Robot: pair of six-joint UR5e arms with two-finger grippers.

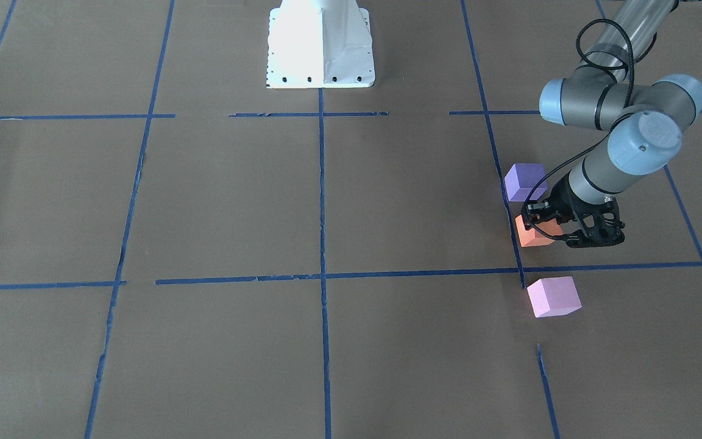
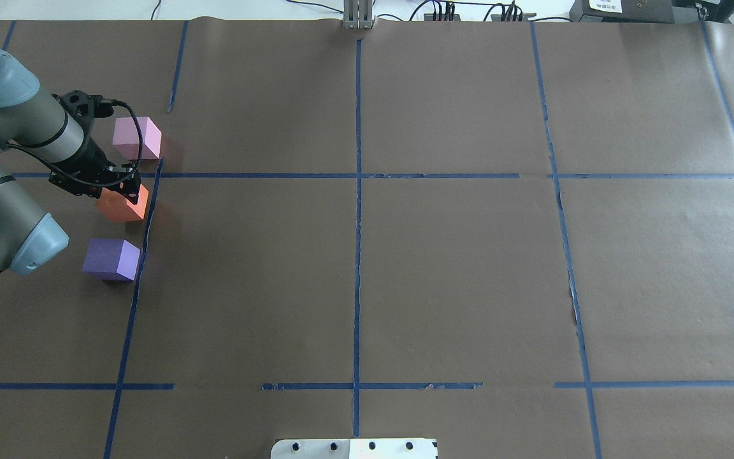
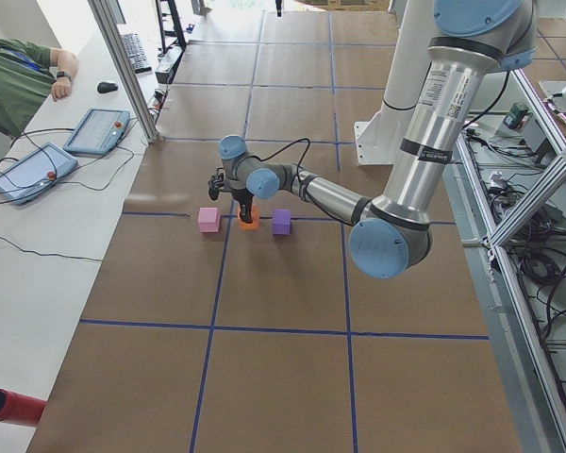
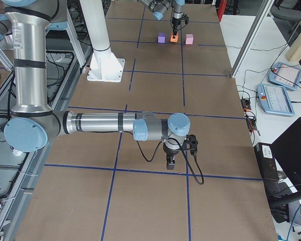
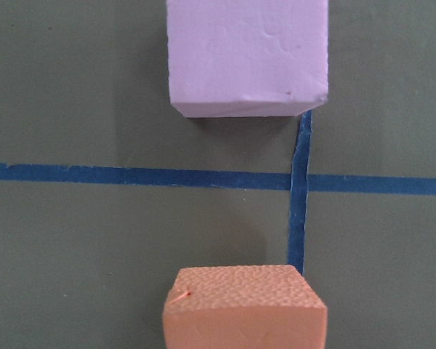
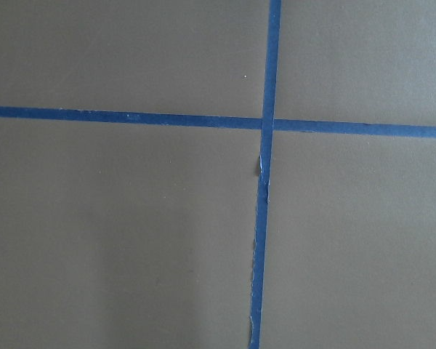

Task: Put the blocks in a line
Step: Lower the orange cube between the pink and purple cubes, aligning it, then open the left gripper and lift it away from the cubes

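Three blocks stand in a rough row on the robot's left side of the brown table. The pale pink block (image 1: 553,297) (image 2: 137,137) is farthest from the robot, the orange block (image 1: 532,235) (image 2: 123,204) is in the middle, and the violet-purple block (image 1: 524,181) (image 2: 111,258) is nearest. My left gripper (image 1: 546,222) (image 2: 118,188) points down over the orange block, fingers against its sides, with the block at table level. The left wrist view shows the orange block (image 5: 243,309) at the bottom and the pink block (image 5: 247,54) beyond a tape line. My right gripper (image 4: 171,161) hangs over bare table far away; I cannot tell its state.
Blue tape lines (image 2: 357,175) divide the brown table into a grid. The white robot base (image 1: 320,49) stands at the table's middle edge. An operator (image 3: 14,75) and two teach pendants (image 3: 96,130) are beside the table, beyond the pink block.
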